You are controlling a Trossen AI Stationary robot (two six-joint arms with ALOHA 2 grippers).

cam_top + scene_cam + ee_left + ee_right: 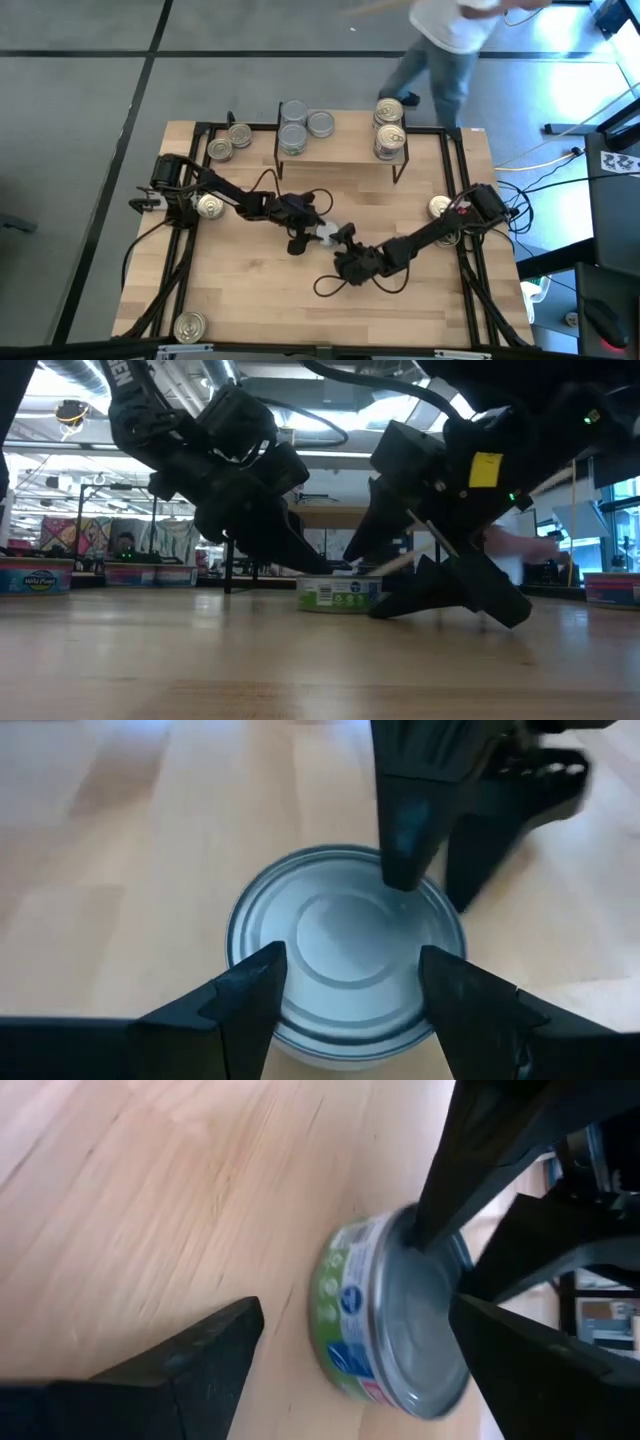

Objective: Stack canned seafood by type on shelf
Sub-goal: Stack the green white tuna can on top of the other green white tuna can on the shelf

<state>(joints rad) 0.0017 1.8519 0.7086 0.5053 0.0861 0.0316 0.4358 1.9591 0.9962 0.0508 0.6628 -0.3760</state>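
Centrally, on the table (260, 290): one silver-topped can (323, 232) with a green label, standing upright on the wood, both grippers meeting over it.

Left gripper (309, 230): reaches in from the left side, tilted down onto the can. Jaws partly open; in its wrist view the two fingers (250, 995) sit over the near part of the lid, one on each side of its centre. No firm grip can be told.

Right gripper (338, 236): comes in low from the right side. Jaws wide open, one finger (200, 1355) clear of the can on the bare wood, the other beside the lid; not closed on the can.

Shelf (345, 150): light board on black legs at the far edge of the table. On it, silver-topped cans (293, 125) at the left end, some stacked, and a stack of gold-topped cans (389, 128) at the right end.

Loose cans: two gold-topped ones (228, 142) left of the shelf, one (209, 206) by the left arm's base, two (440, 207) by the right arm's base, one (190, 326) at the near left corner.

Beyond the table: a person (445, 40), blurred.
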